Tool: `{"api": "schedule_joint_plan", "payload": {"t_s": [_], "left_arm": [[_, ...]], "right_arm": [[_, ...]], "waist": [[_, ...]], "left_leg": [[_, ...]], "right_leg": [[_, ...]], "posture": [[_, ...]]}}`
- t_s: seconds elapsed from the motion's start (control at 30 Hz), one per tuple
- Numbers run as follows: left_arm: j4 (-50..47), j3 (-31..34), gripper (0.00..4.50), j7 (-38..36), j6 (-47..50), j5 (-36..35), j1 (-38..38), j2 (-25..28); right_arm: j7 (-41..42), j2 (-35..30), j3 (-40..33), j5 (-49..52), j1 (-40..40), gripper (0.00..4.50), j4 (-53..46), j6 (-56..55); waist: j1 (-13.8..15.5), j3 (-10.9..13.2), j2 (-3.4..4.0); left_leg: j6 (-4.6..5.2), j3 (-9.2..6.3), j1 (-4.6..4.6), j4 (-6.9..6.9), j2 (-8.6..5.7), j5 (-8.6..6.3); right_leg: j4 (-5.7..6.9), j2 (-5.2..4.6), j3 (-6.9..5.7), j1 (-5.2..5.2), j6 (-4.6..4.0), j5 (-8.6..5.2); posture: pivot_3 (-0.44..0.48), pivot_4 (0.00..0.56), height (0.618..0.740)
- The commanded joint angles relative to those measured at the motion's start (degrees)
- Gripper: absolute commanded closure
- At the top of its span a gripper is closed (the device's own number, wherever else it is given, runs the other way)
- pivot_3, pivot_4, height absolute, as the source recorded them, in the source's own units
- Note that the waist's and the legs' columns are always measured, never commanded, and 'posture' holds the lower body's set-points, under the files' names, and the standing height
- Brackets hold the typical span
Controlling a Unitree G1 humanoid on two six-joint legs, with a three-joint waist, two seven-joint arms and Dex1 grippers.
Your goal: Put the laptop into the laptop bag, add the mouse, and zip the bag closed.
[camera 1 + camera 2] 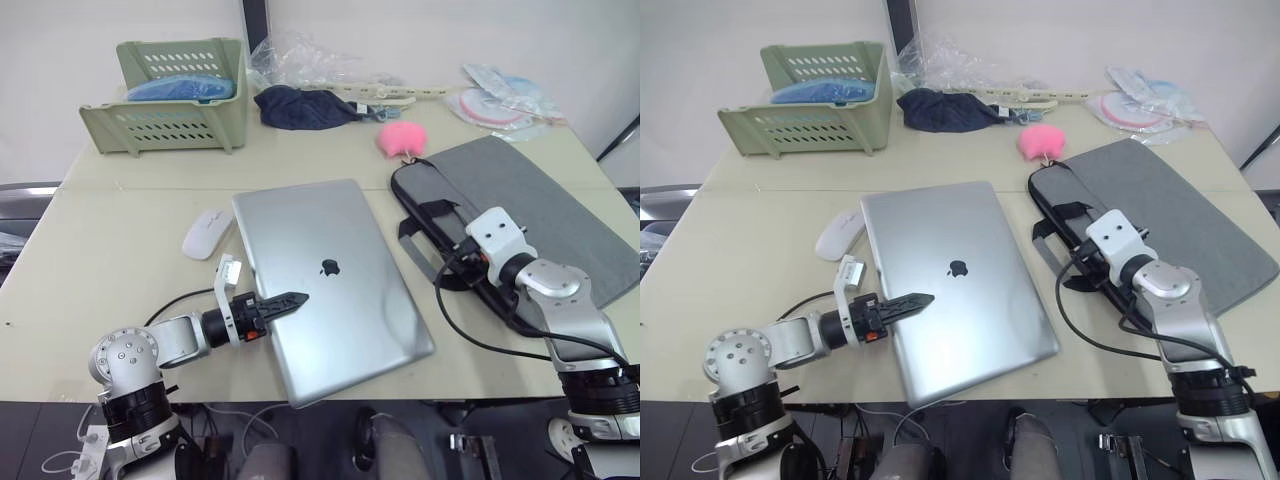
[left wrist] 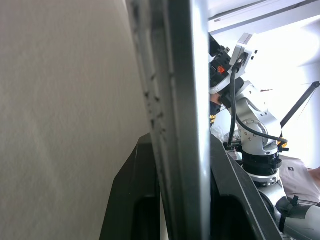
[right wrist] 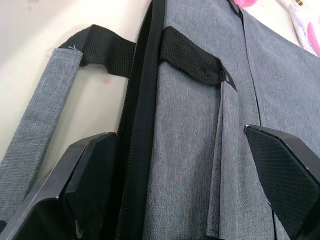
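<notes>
**Left gripper clamps the laptop's edge; right gripper spread over the bag**

Head views: the laptop (image 1: 328,282) lies closed on the table (image 1: 100,250), lid up. Everything else is placed from it. The left gripper (image 1: 296,299) reaches in over its left edge, about midway along, black fingers lying on the lid. The mouse (image 1: 206,233) sits just off the laptop's far left corner, apart from it. The bag (image 1: 540,215) lies flat to the laptop's right, its black zipper edge and strap handles turned toward the laptop. The pompom (image 1: 403,138) rests at the bag's far corner, beyond the laptop. The right gripper (image 1: 1087,272) is down on the bag's near edge, by a handle. Farther back from the laptop stand a green basket (image 1: 170,95) and a dark cloth bundle (image 1: 305,107).

Left wrist view: the laptop's thin metal edge runs between the two fingers (image 2: 132,200), which are closed on it.

Right wrist view: the fingers (image 3: 85,180) stand wide apart, straddling grey bag fabric and the zipper line, gripping nothing.
</notes>
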Motion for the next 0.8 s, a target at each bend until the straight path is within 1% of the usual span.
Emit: {"api": "schedule_joint_plan", "payload": {"t_s": [0.03,0.37,0.43,0.47,0.57,0.6,0.63,0.73,0.77,0.8], "left_arm": [[-3.4,-1.1,4.01,1.8,-0.7,0.4,0.3,0.8],[-2.8,-2.3,4.01,1.4,-1.2,0.5,0.5,1.2],[-2.7,-2.4,4.01,1.3,-1.4,0.5,0.7,1.4],[-2.7,-2.5,4.01,1.3,-1.5,0.5,0.7,1.5],[-2.8,-2.7,4.01,1.4,-1.6,0.2,0.9,1.5],[-2.8,-2.7,4.01,1.4,-1.7,0.2,0.9,1.5],[-2.8,-2.8,4.01,1.5,-1.8,0.1,1.0,1.6],[-2.7,-2.9,4.01,1.5,-1.9,0.0,1.0,1.7],[-2.7,-3.0,4.01,1.5,-1.9,0.0,1.1,1.7],[-2.7,-3.0,4.01,1.5,-1.9,0.0,1.1,1.7]], "right_arm": [[-1.3,-0.5,-2.0,-0.3,0.3,0.04,-0.5,-1.6],[-1.7,-0.6,-2.9,0.0,0.0,0.04,1.2,-1.8],[-1.7,-0.6,-3.1,0.0,0.1,0.53,1.6,-2.0],[-1.6,-0.6,-3.2,0.0,0.1,0.85,1.8,-2.1],[-1.7,-0.5,-3.2,0.0,0.3,2.11,2.3,-2.4],[-1.7,-0.5,-3.2,0.0,0.3,2.76,2.3,-2.4],[-1.8,-0.5,-3.2,0.0,0.3,2.96,2.4,-2.5],[-1.8,-0.4,-3.1,0.0,0.3,4.29,2.5,-2.5],[-1.8,-0.4,-3.1,0.0,0.3,4.41,2.5,-2.5],[-1.8,-0.4,-3.1,0.0,0.3,4.41,2.6,-2.6]], "waist": [[0.0,0.0,0.0],[0.1,0.0,0.0],[0.1,0.0,0.0],[0.0,0.0,0.0],[0.1,0.0,0.0],[0.1,0.0,0.0],[0.1,0.0,0.0],[0.1,0.0,0.0],[0.0,0.0,0.0],[0.0,0.0,0.0]], "left_leg": [[0.0,0.0,0.0,0.0,0.0,0.0],[0.0,-0.01,0.0,0.02,0.0,0.0],[0.0,0.0,0.0,0.02,0.0,0.0],[0.0,0.0,0.0,0.01,0.0,0.0],[0.0,0.0,0.0,0.02,0.0,0.0],[0.0,0.0,0.0,0.02,0.0,0.0],[0.0,0.0,0.0,0.02,0.0,0.0],[0.0,-0.01,0.0,0.03,0.0,0.0],[0.0,0.0,0.0,0.03,0.0,0.0],[0.0,0.0,0.0,0.03,0.0,0.0]], "right_leg": [[0.0,0.0,0.0,0.0,0.0,0.0],[0.0,-0.01,0.0,0.01,0.0,0.0],[0.0,-0.01,0.0,0.02,0.0,0.0],[0.0,-0.01,0.0,0.01,0.0,0.0],[0.0,-0.01,0.0,0.01,0.0,0.0],[0.0,-0.01,0.0,0.02,0.0,0.0],[0.0,-0.01,0.0,0.02,0.0,0.0],[0.0,-0.01,0.0,0.02,0.0,0.0],[0.0,-0.01,0.0,0.02,0.0,0.0],[0.0,-0.01,0.0,0.02,0.0,0.0]], "posture": [[0.0,0.15,0.74],[0.0,0.15,0.74],[0.0,0.15,0.74],[0.0,0.15,0.74],[0.0,0.15,0.74],[0.0,0.15,0.74],[0.0,0.15,0.74],[0.0,0.15,0.74],[0.0,0.15,0.74],[0.0,0.15,0.74]]}}
